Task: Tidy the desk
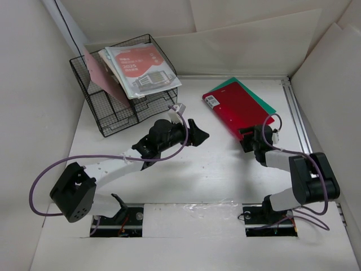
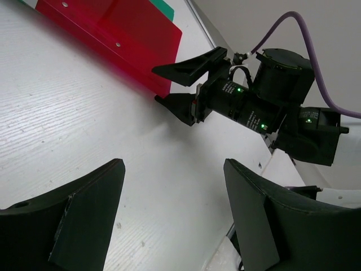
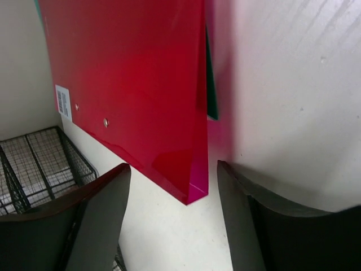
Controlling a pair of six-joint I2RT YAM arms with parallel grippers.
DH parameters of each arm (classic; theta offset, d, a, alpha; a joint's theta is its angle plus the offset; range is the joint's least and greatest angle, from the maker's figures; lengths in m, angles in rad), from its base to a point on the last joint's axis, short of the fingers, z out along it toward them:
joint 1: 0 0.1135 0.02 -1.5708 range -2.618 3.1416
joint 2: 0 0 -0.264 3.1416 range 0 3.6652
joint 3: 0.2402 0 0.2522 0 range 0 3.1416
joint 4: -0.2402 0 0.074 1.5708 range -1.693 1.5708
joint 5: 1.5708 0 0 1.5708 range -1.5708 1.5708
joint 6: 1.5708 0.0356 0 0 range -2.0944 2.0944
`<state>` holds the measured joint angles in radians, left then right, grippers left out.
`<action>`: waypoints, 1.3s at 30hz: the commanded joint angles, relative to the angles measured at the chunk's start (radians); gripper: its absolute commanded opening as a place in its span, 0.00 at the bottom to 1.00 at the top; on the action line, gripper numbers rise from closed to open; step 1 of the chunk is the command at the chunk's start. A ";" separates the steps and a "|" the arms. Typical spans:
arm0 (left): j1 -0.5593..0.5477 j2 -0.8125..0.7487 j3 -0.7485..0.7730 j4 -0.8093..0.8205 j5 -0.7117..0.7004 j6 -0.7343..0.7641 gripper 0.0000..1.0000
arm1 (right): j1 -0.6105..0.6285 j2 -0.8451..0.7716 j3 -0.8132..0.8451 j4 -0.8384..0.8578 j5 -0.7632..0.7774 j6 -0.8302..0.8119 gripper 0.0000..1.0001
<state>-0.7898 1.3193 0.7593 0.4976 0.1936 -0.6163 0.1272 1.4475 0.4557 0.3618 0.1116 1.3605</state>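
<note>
The white desk (image 1: pixel 203 180) holds a red folder (image 1: pixel 237 107) lying on a green folder (image 1: pixel 269 105) at the back right. My right gripper (image 1: pixel 247 139) is open, and the red folder's near corner (image 3: pixel 192 189) sits between its jaws without being clamped. In the right wrist view the green folder (image 3: pixel 211 93) shows as a thin edge under the red one. My left gripper (image 1: pixel 202 135) is open and empty over the desk's middle. It points at the red folder (image 2: pixel 113 34) and at the right gripper (image 2: pixel 176 84).
A black wire basket (image 1: pixel 115 121) stands at the back left with booklets (image 1: pixel 144 70) and a pink sheet in it; it also shows in the right wrist view (image 3: pixel 39 164). A metal rail (image 1: pixel 299 121) runs along the desk's right edge. Upright white boards enclose the desk.
</note>
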 commanded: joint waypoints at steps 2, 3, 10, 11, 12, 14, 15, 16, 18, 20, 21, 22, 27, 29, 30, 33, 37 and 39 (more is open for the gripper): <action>0.000 -0.042 -0.009 0.042 -0.013 0.006 0.68 | -0.026 0.021 0.044 0.066 0.025 0.041 0.62; 0.000 -0.042 -0.009 0.042 -0.013 0.006 0.68 | -0.026 0.021 0.054 0.066 0.025 0.042 0.60; 0.000 -0.042 -0.009 0.033 -0.013 0.006 0.68 | -0.037 0.065 0.077 0.085 0.025 0.042 0.39; 0.000 -0.042 -0.009 0.024 -0.023 0.006 0.68 | -0.037 0.065 0.077 0.085 0.025 0.042 0.33; 0.000 -0.051 -0.009 0.024 -0.032 0.015 0.68 | -0.037 0.065 0.077 0.094 0.025 0.042 0.28; 0.000 -0.051 0.000 0.015 -0.042 0.015 0.68 | -0.037 0.065 0.077 0.106 0.025 0.032 0.14; 0.000 -0.051 0.000 0.015 -0.051 0.015 0.68 | -0.037 0.065 0.077 0.115 0.025 0.022 0.08; 0.000 -0.051 0.000 0.006 -0.051 0.015 0.68 | -0.037 0.065 0.068 0.115 0.025 0.022 0.01; 0.000 -0.051 0.000 0.006 -0.062 0.015 0.70 | -0.037 0.065 0.057 0.137 0.025 0.008 0.00; 0.000 -0.051 0.000 0.006 -0.062 0.006 0.71 | -0.037 0.035 0.047 0.137 0.025 -0.020 0.00; 0.000 -0.042 0.000 0.006 -0.072 0.006 0.72 | -0.037 0.021 0.037 0.137 0.025 -0.030 0.00; 0.000 -0.029 0.011 0.006 -0.072 0.006 0.72 | -0.037 0.007 0.026 0.137 0.025 -0.040 0.00; 0.000 0.026 0.040 0.027 -0.028 -0.048 0.76 | -0.037 -0.136 0.003 0.137 0.025 -0.113 0.00; 0.000 0.047 0.052 0.041 0.006 -0.068 0.80 | -0.047 -0.177 -0.008 0.112 0.013 -0.132 0.00; 0.010 0.069 0.063 0.050 0.015 -0.080 0.80 | -0.047 -0.209 -0.008 0.112 -0.003 -0.144 0.00; 0.023 0.122 0.087 0.093 0.032 -0.129 0.81 | -0.058 -0.243 -0.034 0.112 -0.030 -0.144 0.00; 0.023 0.227 0.141 0.133 0.041 -0.180 0.81 | -0.077 -0.275 -0.063 0.112 -0.086 -0.153 0.00; 0.032 0.276 0.161 0.163 0.075 -0.215 0.82 | -0.077 -0.288 -0.074 0.112 -0.111 -0.162 0.00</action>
<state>-0.7689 1.5604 0.8650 0.5583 0.2161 -0.7658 0.0582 1.1904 0.3996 0.4637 0.0509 1.2396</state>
